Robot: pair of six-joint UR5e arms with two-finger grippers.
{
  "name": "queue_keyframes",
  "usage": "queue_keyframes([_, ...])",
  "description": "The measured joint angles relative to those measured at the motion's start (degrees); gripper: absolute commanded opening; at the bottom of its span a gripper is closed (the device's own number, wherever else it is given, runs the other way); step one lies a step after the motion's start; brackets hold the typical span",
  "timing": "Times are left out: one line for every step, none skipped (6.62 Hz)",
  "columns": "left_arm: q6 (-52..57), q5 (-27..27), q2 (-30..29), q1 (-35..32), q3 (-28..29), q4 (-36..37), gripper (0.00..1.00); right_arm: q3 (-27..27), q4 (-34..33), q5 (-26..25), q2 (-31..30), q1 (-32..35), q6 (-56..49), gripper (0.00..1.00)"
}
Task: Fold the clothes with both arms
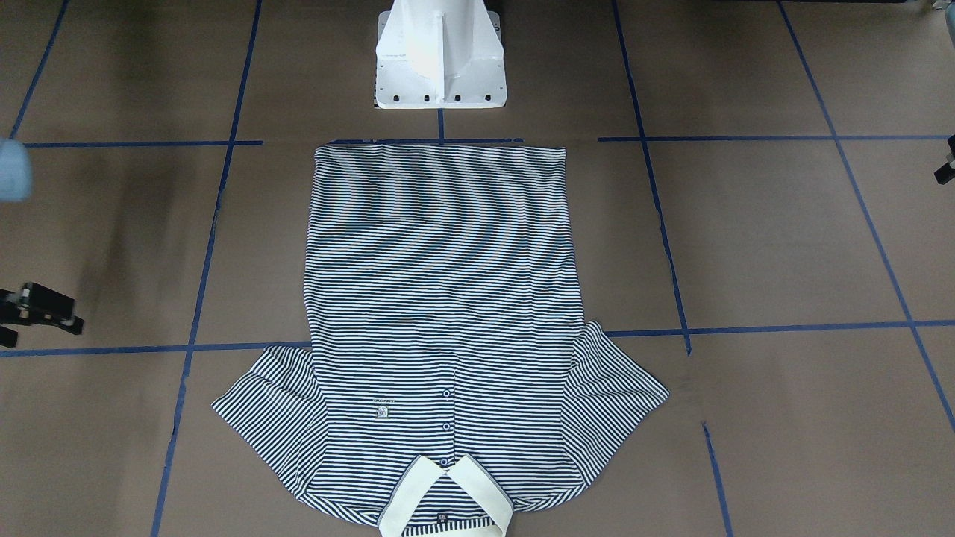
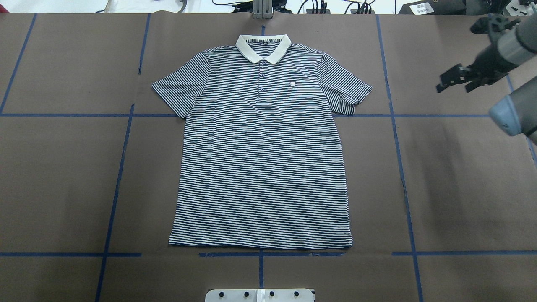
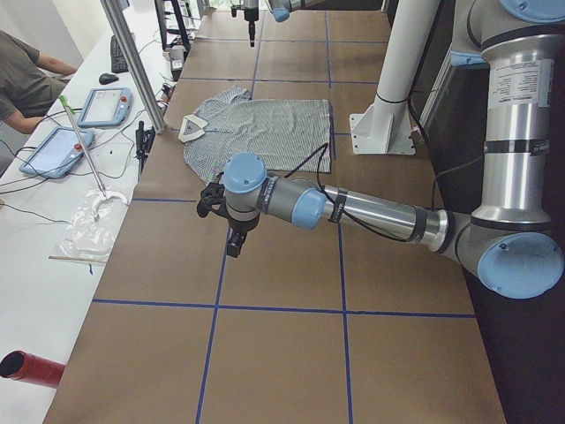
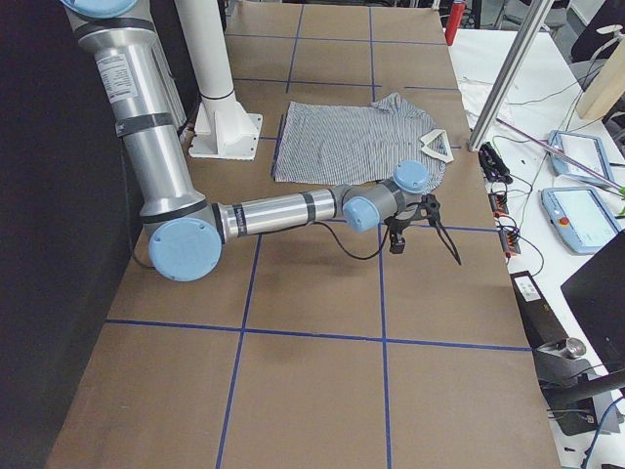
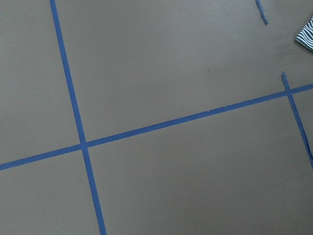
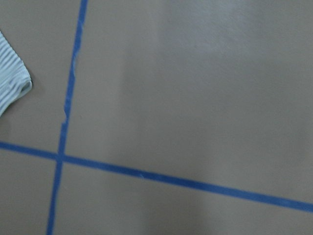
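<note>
- The cream collar (image 1: 410,492) of the polo shirt (image 1: 440,298) lies nearest in the front-facing view, at the operators' edge of the worktop (image 1: 783,246). Its two flaps spread open above a buttoned placket (image 1: 446,425).
- The shirt lies flat and face up in the middle of the worktop. Its hem is near the white pedestal base (image 1: 440,67) at the robot's edge, both short sleeves are spread outward, and a small chest logo (image 1: 383,409) sits beside the placket.
- Blue tape lines (image 2: 117,176) divide the brown worktop into rectangles.
- The right arm (image 4: 283,210) reaches low over the worktop's right end. The right gripper (image 2: 455,86) hangs above bare surface, well apart from the sleeve (image 2: 346,90) on that side.
- The right gripper's fingers (image 2: 447,82) stand apart and hold nothing.
- The left arm (image 3: 380,212) stretches over the worktop's left end. The left gripper (image 3: 233,243) points down above a tape line, well apart from the shirt.
- Whether the left gripper's fingers are parted or closed cannot be told.
- Each wrist view shows bare worktop with crossing tape and only a striped sleeve corner at its edge.
- A person (image 3: 26,79) sits at a white side bench beyond the operators' edge, with two tablets (image 3: 104,106) on it.
</note>
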Motion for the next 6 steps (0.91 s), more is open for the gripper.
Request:
queue_keyframes([-0.3, -1.1, 0.1, 0.0, -0.2, -0.1, 1.00, -3.1, 4.7, -5.4, 4.1, -4.5, 13.0, 0.79])
queue_keyframes([-0.5, -1.6, 0.1, 0.0, -0.4, -0.1, 1.00, -5.2, 6.5, -10.0, 7.3, -7.7, 21.3, 0.78])
queue_keyframes([-0.5, -1.8, 0.1, 0.1, -0.5, -0.1, 1.00, -6.8, 7.1, -13.3, 9.2, -9.7, 25.2, 0.77])
queue_keyframes([-0.5, -1.8, 0.1, 0.1, -0.6, -0.1, 1.00, -8.5, 7.3, -15.2, 10.6, -10.8, 26.7, 0.73])
queue_keyframes([-0.6, -1.9, 0.1, 0.1, -0.6, -0.2, 1.00, -10.1, 7.4, -16.8, 11.7, -11.6, 27.3, 0.64])
queue_keyframes([-0.6, -1.9, 0.1, 0.1, -0.6, -0.2, 1.00, -11.0, 7.4, -17.7, 12.3, -12.0, 27.4, 0.59])
